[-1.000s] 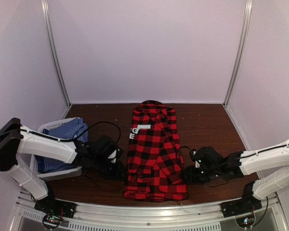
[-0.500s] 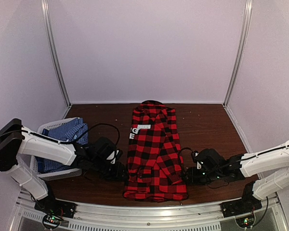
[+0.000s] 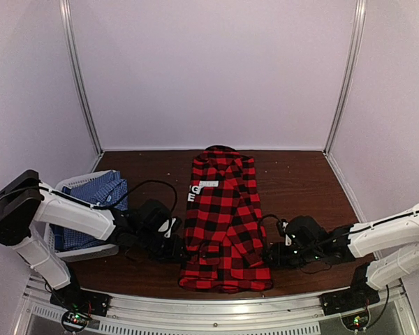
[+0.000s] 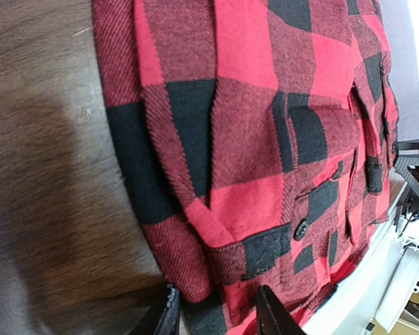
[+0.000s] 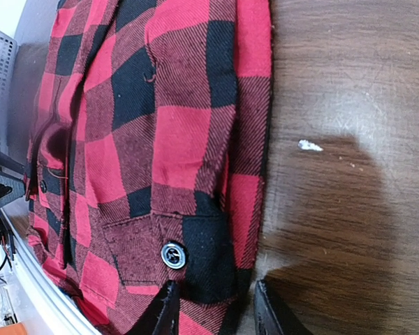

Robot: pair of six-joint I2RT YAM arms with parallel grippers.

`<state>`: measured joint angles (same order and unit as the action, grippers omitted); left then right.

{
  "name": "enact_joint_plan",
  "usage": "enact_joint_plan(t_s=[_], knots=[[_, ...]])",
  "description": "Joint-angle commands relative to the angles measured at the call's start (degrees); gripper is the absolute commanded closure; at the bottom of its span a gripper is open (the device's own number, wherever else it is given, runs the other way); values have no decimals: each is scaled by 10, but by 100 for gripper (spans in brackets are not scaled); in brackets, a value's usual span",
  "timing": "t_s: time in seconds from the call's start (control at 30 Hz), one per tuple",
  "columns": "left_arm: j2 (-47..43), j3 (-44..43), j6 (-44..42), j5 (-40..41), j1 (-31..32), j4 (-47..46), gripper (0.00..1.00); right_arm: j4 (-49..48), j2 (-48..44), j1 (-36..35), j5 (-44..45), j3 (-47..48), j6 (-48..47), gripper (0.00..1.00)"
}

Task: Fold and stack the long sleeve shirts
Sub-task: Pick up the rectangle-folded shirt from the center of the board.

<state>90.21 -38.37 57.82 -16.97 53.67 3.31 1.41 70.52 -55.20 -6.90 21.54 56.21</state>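
Plaid shirt (image 3: 225, 220): large red-and-black buffalo check in a twill weave, lying flat on the table (image 3: 300, 181) as a long narrow column, sides folded inward.
Position: centre of the table, between the two arms; collar at the far end, hem at the near edge.
Patch: white, well below the collar; white lettering shows beside it at the shirt's left edge.
Details: a dark button (image 5: 173, 255) sits on a sleeve cuff near the right edge; a second button (image 4: 301, 229) shows in the left wrist view.
Blue shirt (image 3: 91, 209): fine blue-and-white check, bundled inside the pale grey basket (image 3: 70, 183) at the table's left side, well apart from the plaid shirt.
Left gripper (image 3: 180, 250): low at the plaid shirt's left edge, near the hem; fingers (image 4: 169, 310) apart, one on either side of the cloth edge, which lies flat between them.
Right gripper (image 3: 269, 255): low at the opposite edge, level with the left one; fingers (image 5: 265, 303) apart, one over the cloth and one over bare wood.
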Motion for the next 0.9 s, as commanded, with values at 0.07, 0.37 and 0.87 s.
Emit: enact_joint_plan(t_s=[0.07, 0.37, 0.87], knots=[[27, -11, -1, -15, 0, 1, 64, -34, 12, 4, -13, -11, 11, 63], [25, -26, 4, -30, 6, 1, 84, -46, 15, 4, -27, -2, 10, 78], [-35, -46, 37, -55, -2, -15, 100, 7, -48, 15, -18, 43, 3, 100]])
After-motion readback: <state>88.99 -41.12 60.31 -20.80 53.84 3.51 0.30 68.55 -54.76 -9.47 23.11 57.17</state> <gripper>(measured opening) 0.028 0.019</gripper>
